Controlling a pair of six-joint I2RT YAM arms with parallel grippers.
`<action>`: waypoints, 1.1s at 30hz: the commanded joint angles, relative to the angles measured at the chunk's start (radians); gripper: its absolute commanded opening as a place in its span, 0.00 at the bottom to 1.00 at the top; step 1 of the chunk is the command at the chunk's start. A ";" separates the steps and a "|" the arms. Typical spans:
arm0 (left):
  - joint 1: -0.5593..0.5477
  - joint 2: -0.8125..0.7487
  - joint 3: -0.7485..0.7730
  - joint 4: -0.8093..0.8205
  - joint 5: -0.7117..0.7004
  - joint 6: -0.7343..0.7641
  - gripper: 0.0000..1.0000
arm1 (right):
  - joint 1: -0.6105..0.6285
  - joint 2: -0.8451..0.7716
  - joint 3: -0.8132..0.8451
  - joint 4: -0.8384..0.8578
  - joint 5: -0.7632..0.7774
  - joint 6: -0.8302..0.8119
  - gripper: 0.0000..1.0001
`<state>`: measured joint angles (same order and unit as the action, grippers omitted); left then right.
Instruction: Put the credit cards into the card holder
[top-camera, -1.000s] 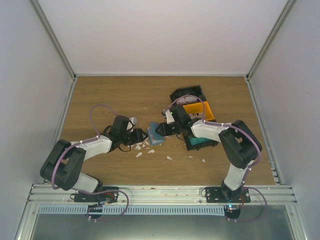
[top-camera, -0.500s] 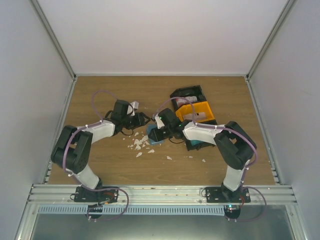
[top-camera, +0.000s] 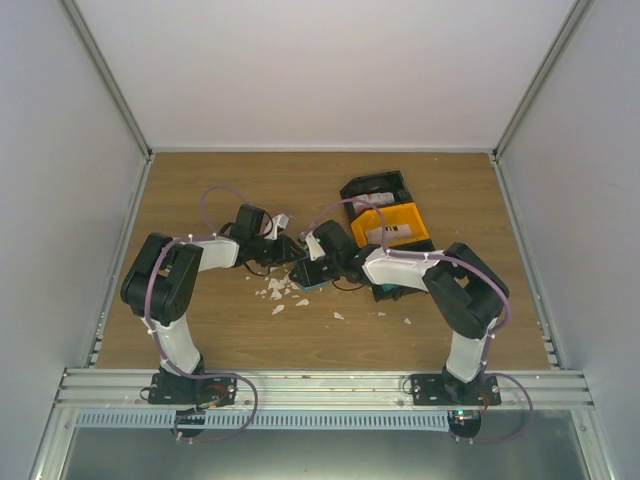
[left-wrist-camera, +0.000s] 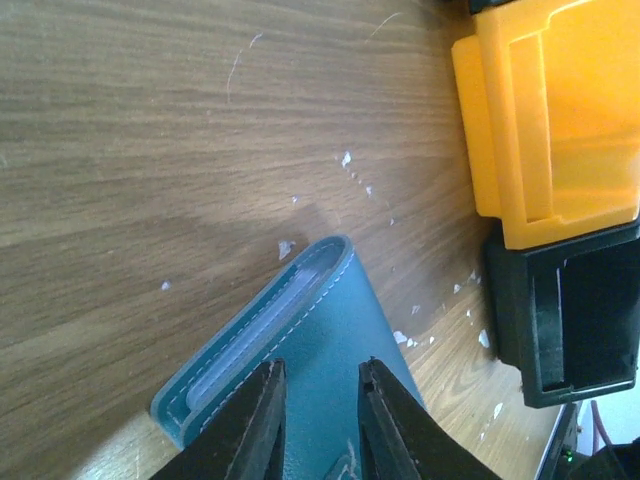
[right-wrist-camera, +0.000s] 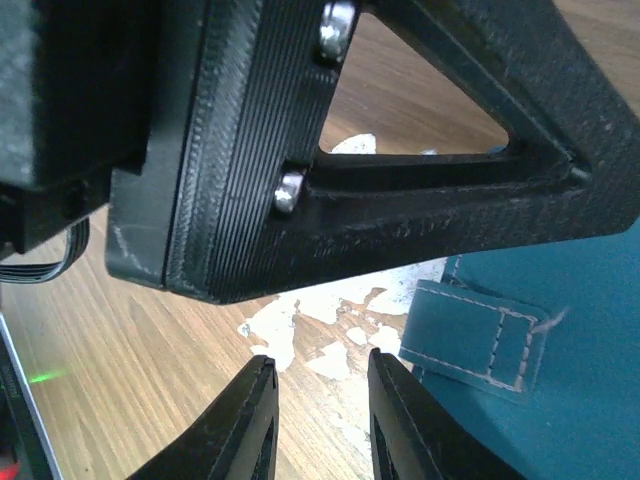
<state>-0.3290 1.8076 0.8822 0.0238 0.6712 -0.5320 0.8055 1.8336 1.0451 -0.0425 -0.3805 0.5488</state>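
The card holder (left-wrist-camera: 335, 330), a flat teal sleeve with white stitching, lies on the wood; in the top view only a sliver of it (top-camera: 318, 284) shows between the two wrists. A pale strip (left-wrist-camera: 250, 325) sits in its open edge; I cannot tell whether it is one of the credit cards. My left gripper (left-wrist-camera: 320, 366) hovers over the holder's face, jaws a narrow gap apart, gripping nothing. My right gripper (right-wrist-camera: 320, 362) is open just left of the holder's strap side (right-wrist-camera: 480, 340), over white scraps, with the left gripper's black body right above it.
An orange bin (top-camera: 396, 222) with small white pieces in it, a black bin (top-camera: 375, 188) behind it and a black bin with something teal in it under the right arm stand at the right. White scraps (top-camera: 278, 290) litter the wood near both grippers.
My left arm has swung right and forward onto the card holder and its jaws have narrowed. The right gripper has shifted a little left and closed slightly.
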 joint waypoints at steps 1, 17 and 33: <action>0.007 -0.013 -0.062 0.012 -0.003 -0.012 0.24 | 0.014 0.032 -0.023 0.068 -0.023 0.064 0.27; 0.004 -0.130 -0.187 0.014 0.013 -0.024 0.28 | 0.012 -0.058 -0.101 -0.133 0.233 0.096 0.28; 0.007 -0.121 0.058 -0.128 -0.295 0.026 0.51 | -0.038 -0.043 -0.049 -0.115 0.448 0.057 0.31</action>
<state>-0.3252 1.6234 0.8528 -0.0692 0.4717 -0.5545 0.7853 1.7802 0.9619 -0.1787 -0.0116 0.6357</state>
